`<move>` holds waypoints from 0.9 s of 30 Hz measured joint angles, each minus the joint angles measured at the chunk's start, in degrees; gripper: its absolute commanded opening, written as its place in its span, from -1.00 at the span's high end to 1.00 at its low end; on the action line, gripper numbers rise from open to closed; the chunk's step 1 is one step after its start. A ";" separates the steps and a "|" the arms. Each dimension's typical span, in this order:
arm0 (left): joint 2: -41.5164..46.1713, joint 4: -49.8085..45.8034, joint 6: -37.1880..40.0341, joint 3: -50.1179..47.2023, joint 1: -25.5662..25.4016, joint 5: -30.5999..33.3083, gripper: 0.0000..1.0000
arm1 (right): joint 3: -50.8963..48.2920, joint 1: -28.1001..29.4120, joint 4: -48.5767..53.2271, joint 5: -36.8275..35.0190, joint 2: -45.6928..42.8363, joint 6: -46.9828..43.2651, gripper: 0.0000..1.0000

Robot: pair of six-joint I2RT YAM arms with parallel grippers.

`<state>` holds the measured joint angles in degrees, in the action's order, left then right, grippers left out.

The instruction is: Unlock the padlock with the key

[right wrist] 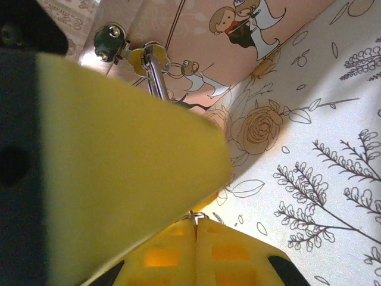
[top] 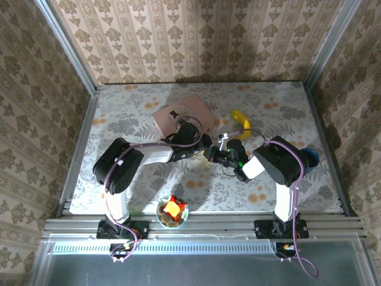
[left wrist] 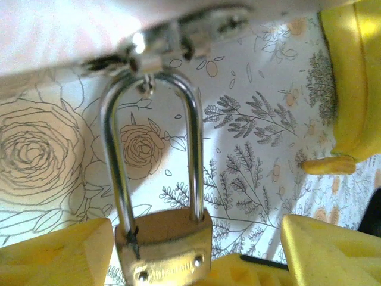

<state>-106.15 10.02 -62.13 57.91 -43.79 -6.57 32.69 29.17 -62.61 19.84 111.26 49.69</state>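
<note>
At the front edge of the pink box [top: 178, 116], in the middle of the table [top: 286, 107], the two arms meet nose to nose. The reason is plain: the padlock [left wrist: 164, 247] hangs there from the box's little hasp [right wrist: 110, 42]. Its shackle [left wrist: 195, 155] is threaded through the ring and both legs sit in the brass body, so to my eye it is not yet unlocked. The left gripper [left wrist: 199, 265] stands released, its yellow fingers [left wrist: 53, 256] spread to either side of the lock body, one just beside the brass and the other well apart. I'd guess it brackets the lock like that to stop it swinging while the key goes in. The right gripper [right wrist: 195, 229] is clenched, pads flat together, with a thin bit of bright metal pinched at the seam. I take that for the key [right wrist: 193, 215], though it is too small to be sure. It points up toward the lock, whose body is hidden in the right wrist view behind a broad yellow finger [right wrist: 119, 161]. I cannot see the keyhole, so I cannot tell how well the tip lines up. The banana [top: 241, 119] lies near the box, out of the business
</note>
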 measured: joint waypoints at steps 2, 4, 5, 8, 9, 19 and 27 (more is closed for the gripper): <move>1.33 0.76 0.00 -1.31 0.02 0.59 -0.47 | 0.42 0.00 -0.07 -0.02 0.00 0.02 1.00; 2.49 1.81 -0.02 -2.64 0.24 1.51 -0.43 | 0.81 0.00 -0.07 -0.02 0.00 0.04 1.00; 3.13 2.49 -0.04 -3.48 0.39 1.99 -0.42 | 1.01 0.00 -0.07 -0.02 0.00 0.04 1.00; 3.91 3.78 -0.02 -5.25 0.85 3.28 -0.40 | 1.33 0.00 -0.15 0.02 0.00 0.24 1.00; 3.89 4.24 -0.02 -5.57 1.16 3.61 -0.38 | 1.40 0.00 -0.17 0.02 0.00 0.26 1.00; 3.21 11.85 0.22 -7.32 2.34 5.81 -0.05 | 2.16 0.00 -0.15 0.09 0.00 1.31 1.00; 2.08 14.56 0.24 -7.32 2.64 6.56 -0.02 | 2.29 0.00 -0.11 0.15 0.00 1.55 1.00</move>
<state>-104.07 24.58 -61.89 50.59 -41.15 -0.01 34.98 29.17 -62.72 19.99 111.26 51.24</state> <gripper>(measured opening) 0.513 0.067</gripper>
